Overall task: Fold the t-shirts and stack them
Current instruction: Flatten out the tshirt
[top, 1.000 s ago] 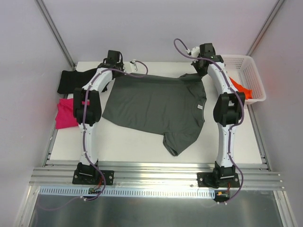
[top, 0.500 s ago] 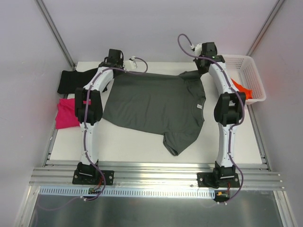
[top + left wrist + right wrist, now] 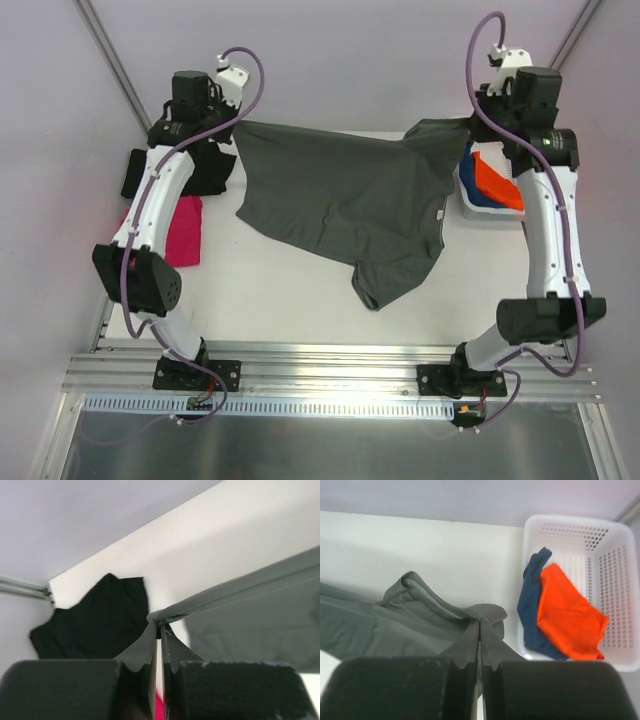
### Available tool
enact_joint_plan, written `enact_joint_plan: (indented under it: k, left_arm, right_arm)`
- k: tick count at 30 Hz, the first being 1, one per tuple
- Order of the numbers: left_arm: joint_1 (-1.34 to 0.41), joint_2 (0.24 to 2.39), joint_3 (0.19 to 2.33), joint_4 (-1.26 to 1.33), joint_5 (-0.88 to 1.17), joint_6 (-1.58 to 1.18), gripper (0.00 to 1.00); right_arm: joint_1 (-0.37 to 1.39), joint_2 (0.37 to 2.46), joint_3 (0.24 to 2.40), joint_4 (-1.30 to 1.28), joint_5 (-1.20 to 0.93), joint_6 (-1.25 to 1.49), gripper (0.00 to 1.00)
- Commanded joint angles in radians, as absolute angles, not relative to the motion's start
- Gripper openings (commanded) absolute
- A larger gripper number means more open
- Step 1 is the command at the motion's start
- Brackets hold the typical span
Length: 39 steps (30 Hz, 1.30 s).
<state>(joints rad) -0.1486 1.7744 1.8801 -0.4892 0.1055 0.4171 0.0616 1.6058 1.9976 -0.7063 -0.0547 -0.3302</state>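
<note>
The dark grey t-shirt (image 3: 350, 200) hangs stretched between both raised grippers, its far edge lifted off the table and its near part and one sleeve still trailing on it. My left gripper (image 3: 232, 120) is shut on its far left hem corner (image 3: 159, 615). My right gripper (image 3: 468, 128) is shut on its far right sleeve (image 3: 482, 614). The black t-shirt (image 3: 165, 170) lies at the far left, also in the left wrist view (image 3: 95, 622). The magenta t-shirt (image 3: 180, 232) lies in front of it. The orange t-shirt (image 3: 567, 612) and blue t-shirt (image 3: 532, 605) lie in the basket.
The white lattice basket (image 3: 615, 585) stands at the far right corner of the table, partly hidden by my right arm in the top view (image 3: 470, 195). Grey walls close in behind and at both sides. An aluminium rail (image 3: 330, 370) runs along the near edge.
Both grippers have risen high from the table's far edge, lifting the dark grey t-shirt's far edge with them. The shirt has gone from lying flat to hanging stretched between them.
</note>
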Motion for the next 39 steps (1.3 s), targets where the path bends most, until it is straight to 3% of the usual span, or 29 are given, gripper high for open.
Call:
enact_joint_plan:
  k: [1, 6, 10, 25, 30, 39]
  left_arm:
    - [-0.149, 1.601, 1.78, -0.52, 0.204, 0.184, 0.0]
    - [-0.179, 1.436, 1.686, -0.537, 0.135, 0.137, 0.0]
    - [-0.281, 1.321, 1.681, -0.569, 0.048, 0.211, 0.0]
    - [-0.304, 0.99, 1.634, -0.678, 0.075, 0.302, 0.0]
    - [-0.267, 0.939, 1.621, -0.69, 0.089, 0.244, 0.0]
    - [-0.264, 1.145, 1.671, -0.684, 0.071, 0.333, 0.0]
  right_arm:
    - [0.029, 1.473, 1.879, -0.718, -0.113, -0.23, 0.01]
    - [0.022, 1.257, 1.634, -0.679, -0.123, -0.236, 0.01]
    - [-0.046, 1.097, 1.595, -0.713, -0.155, -0.279, 0.0]
    - [-0.083, 0.77, 1.937, -1.101, -0.075, -0.339, 0.01]
    - [-0.083, 0.796, 1.953, -1.077, -0.043, -0.348, 0.0]
    - [-0.084, 1.066, 1.901, -0.779, -0.008, -0.439, 0.01]
